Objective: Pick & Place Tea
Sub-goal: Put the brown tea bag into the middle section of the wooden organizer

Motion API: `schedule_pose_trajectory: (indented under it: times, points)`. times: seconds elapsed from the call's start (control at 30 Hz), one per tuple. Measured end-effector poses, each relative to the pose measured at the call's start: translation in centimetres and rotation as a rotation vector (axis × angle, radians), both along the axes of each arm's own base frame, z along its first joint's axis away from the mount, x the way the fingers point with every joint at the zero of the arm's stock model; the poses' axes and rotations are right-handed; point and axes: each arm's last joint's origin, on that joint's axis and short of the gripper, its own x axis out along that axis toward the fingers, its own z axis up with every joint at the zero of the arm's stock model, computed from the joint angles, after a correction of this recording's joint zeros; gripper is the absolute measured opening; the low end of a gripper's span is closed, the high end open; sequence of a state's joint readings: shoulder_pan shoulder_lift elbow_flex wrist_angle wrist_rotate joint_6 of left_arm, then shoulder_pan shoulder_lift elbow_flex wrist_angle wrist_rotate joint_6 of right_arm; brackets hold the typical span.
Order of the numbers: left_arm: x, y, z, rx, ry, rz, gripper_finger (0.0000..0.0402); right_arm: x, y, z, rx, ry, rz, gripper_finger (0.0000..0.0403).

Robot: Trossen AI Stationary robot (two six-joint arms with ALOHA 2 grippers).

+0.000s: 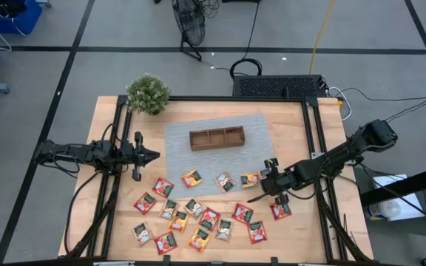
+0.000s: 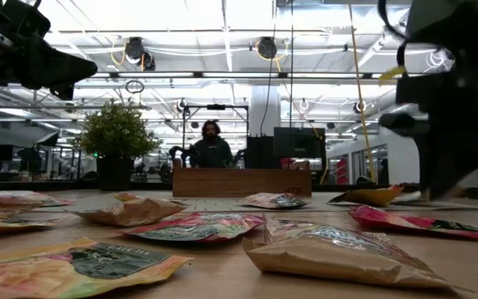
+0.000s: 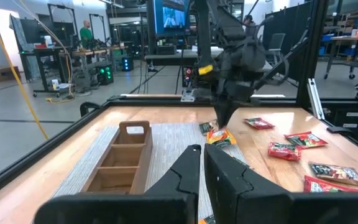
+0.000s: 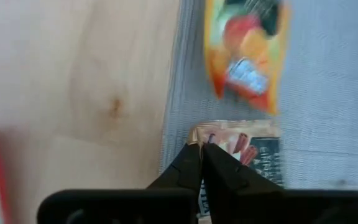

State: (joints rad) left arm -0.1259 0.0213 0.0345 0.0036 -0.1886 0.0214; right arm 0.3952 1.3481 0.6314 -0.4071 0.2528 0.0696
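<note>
My right gripper (image 1: 263,179) reaches in from the table's right, slanting down, and is shut on a beige tea packet (image 1: 250,179) at the right edge of the grey mat (image 1: 198,159). An orange packet (image 4: 247,50) lies flat on the mat just beyond it. Several more red, green and orange tea packets (image 1: 198,218) lie flat on the wood toward the near edge. The brown three-compartment tray (image 1: 217,138) stands on the mat. My left gripper (image 1: 154,155) hovers level at the table's left, shut and holding nothing. My right gripper pinches the packet's edge (image 4: 225,138) between its two fingertips, coming slantwise from above and from the table's right.
A potted plant (image 1: 148,94) stands at the far left corner. Black frame rails (image 1: 315,148) run along the table's left and right sides. A red packet (image 1: 280,210) lies under the right arm. A person (image 2: 212,145) sits beyond the far edge.
</note>
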Motion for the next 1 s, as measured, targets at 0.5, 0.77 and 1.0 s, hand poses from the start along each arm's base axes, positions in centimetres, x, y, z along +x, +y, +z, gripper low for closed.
schedule_pose_trajectory:
  times: [0.5, 0.77, 1.0]
  points:
    - [0.0, 0.0, 0.0, 0.000, 0.000, 0.000, 0.0031, 2.1, -0.2, 4.2, -0.448, -0.352, -0.047, 0.0000]
    - [0.0, 0.0, 0.0, 0.000, 0.000, 0.000, 0.0031, 5.5, -1.5, 4.4, -0.739, -0.418, 0.041, 0.0000]
    - [0.0, 0.0, 0.0, 0.000, 0.000, 0.000, 0.0031, 8.5, -3.7, 3.2, -0.879, -0.431, 0.046, 0.0000]
